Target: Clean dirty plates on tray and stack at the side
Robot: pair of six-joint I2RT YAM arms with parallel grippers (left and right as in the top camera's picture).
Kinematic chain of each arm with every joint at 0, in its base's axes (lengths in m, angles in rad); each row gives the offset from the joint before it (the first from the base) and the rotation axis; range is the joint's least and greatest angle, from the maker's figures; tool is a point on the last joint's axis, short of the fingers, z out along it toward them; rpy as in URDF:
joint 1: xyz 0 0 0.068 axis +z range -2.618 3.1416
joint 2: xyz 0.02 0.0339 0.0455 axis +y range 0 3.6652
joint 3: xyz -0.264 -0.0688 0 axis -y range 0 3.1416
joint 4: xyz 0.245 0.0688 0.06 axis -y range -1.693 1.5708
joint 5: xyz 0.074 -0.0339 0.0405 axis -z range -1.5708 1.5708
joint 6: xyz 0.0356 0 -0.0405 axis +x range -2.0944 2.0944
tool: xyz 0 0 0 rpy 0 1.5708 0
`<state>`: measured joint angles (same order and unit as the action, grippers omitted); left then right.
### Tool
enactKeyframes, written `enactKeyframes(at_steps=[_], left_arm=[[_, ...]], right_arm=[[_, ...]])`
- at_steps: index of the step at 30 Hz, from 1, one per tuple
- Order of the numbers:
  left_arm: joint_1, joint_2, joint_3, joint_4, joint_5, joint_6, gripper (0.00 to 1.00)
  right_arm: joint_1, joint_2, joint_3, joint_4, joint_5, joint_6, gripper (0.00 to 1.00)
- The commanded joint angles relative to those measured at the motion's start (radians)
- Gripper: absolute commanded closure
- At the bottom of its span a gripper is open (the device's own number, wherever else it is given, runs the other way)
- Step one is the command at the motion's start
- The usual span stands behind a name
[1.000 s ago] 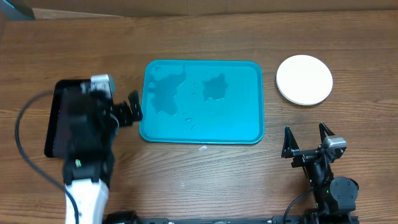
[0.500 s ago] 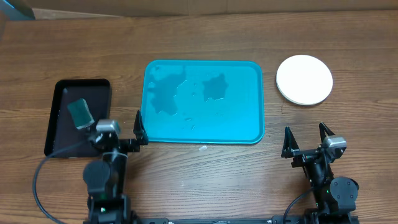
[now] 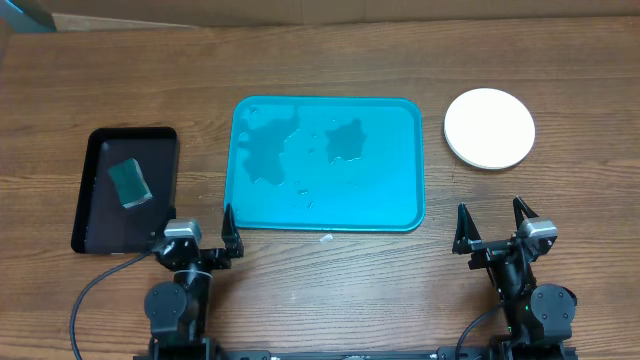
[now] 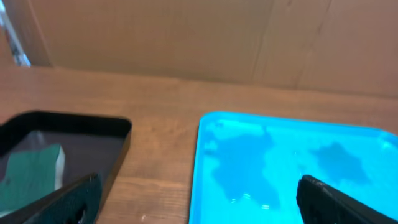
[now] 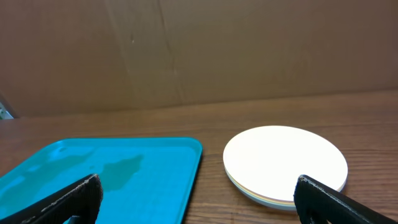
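The plates lie in one stack on the wood to the right of the tray, the white one on top; in the right wrist view the plates show coloured rims under the white. The turquoise tray holds only wet patches, and it also appears as the tray and the tray. My left gripper rests open near the tray's front left corner, holding nothing. My right gripper stands open and bare in front of the stack.
A black tray sits at the left with a green sponge lying in it, seen also as the black tray and sponge. A tiny white speck lies just in front of the turquoise tray. Cardboard panels stand behind the table.
My left arm has pulled back from over the black tray to the table's front edge, uncovering the sponge left in that tray. The right arm has not moved.
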<state>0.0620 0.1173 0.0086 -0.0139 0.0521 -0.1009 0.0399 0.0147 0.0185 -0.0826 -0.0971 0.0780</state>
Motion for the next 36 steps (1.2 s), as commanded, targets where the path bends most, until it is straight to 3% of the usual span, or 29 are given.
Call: enactKeyframes(at_steps=[1, 7, 18, 36], left_arm=[[-0.017, -0.107, -0.004, -0.068, -0.056, -0.001, 0.00], [-0.028, -0.114, -0.004, -0.065, -0.067, 0.002, 0.00], [-0.064, -0.114, -0.004, -0.066, -0.060, 0.124, 0.00], [-0.064, -0.114, -0.004, -0.064, -0.060, 0.124, 0.00]], right_arm=[[-0.004, -0.012, -0.011, 0.005, 0.007, 0.003, 0.00], [-0.004, -0.012, -0.011, 0.005, 0.007, 0.003, 0.00], [-0.004, -0.012, -0.011, 0.005, 0.007, 0.003, 0.00], [-0.004, -0.012, -0.011, 0.006, 0.007, 0.003, 0.00]])
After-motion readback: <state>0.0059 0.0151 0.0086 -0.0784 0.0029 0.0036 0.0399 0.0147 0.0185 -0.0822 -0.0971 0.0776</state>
